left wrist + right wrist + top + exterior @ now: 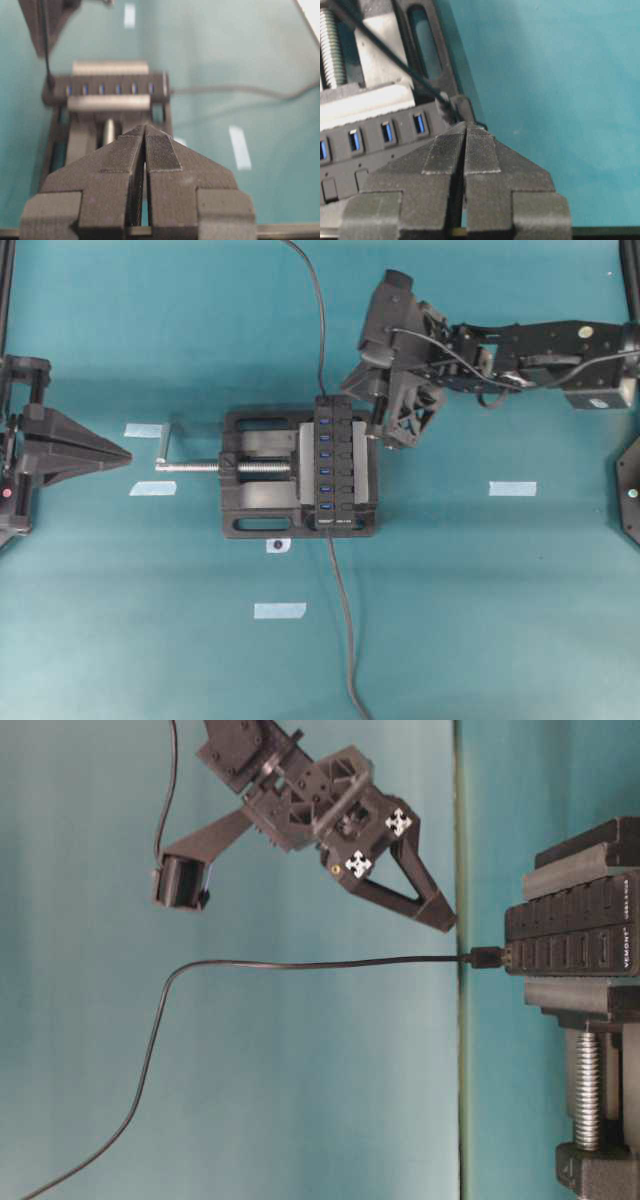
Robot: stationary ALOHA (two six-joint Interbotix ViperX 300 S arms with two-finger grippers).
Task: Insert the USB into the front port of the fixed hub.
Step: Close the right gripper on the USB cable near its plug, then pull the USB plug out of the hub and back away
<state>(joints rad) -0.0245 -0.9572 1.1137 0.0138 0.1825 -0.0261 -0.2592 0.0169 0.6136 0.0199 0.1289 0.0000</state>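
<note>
Currently USB (487,958) sits at the hub (332,462) end port, seating depth unclear. Right gripper (385,430) pressed together, empty, just beside that hub end; left gripper (125,454) also pressed together, well apart from hub. Risk: fingertips snag the cable (300,963), tugging plug out.

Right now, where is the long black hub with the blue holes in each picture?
Overhead: hub in the middle, pointing up-down.
Table-level: hub at right edge, mid-height.
Left wrist: hub upper left, lying sideways.
Right wrist: hub at left, slanting.
Shared landmark: the silver screw beside it.
</note>
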